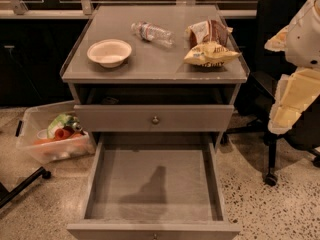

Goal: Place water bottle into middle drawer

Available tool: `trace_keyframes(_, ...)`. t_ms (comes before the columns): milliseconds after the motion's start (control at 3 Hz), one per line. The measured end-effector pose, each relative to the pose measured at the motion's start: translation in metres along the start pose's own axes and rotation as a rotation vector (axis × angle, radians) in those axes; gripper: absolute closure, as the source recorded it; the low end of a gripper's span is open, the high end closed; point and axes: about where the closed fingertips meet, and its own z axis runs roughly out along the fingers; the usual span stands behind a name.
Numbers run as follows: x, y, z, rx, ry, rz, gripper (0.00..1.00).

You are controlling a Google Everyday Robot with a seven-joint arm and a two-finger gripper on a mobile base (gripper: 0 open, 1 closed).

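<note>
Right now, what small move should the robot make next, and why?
Probably swing the gripper across toward the water bottle: it lies on its side on the cabinet top, untouched, while the gripper hangs off to the right and the middle drawer is already open.

The cream-yellow claw (295, 101) hangs at three o'clock. Grey surface (150, 64); grey middle drawer (155, 184) at six. Clear water bottle (151, 33), pale label, at twelve. White bowl (109, 52) at ten; yellow snack bag (210, 54) at one; speckled beige floor (270, 209).
</note>
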Motion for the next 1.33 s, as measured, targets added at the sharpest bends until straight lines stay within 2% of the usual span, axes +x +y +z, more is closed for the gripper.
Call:
trace_keyframes(333, 0.000, 0.000, 0.000, 0.000, 0.000, 0.000, 0.00)
trace_keyframes(667, -0.014, -0.019, 0.004, 0.030, -0.080, 0.075, 0.00)
trace_keyframes(1000, -0.049, -0.059, 0.016, 0.066, -0.214, 0.205, 0.00)
trace_keyframes(1333, -0.086, -0.104, 0.030, 0.094, -0.264, 0.325, 0.00)
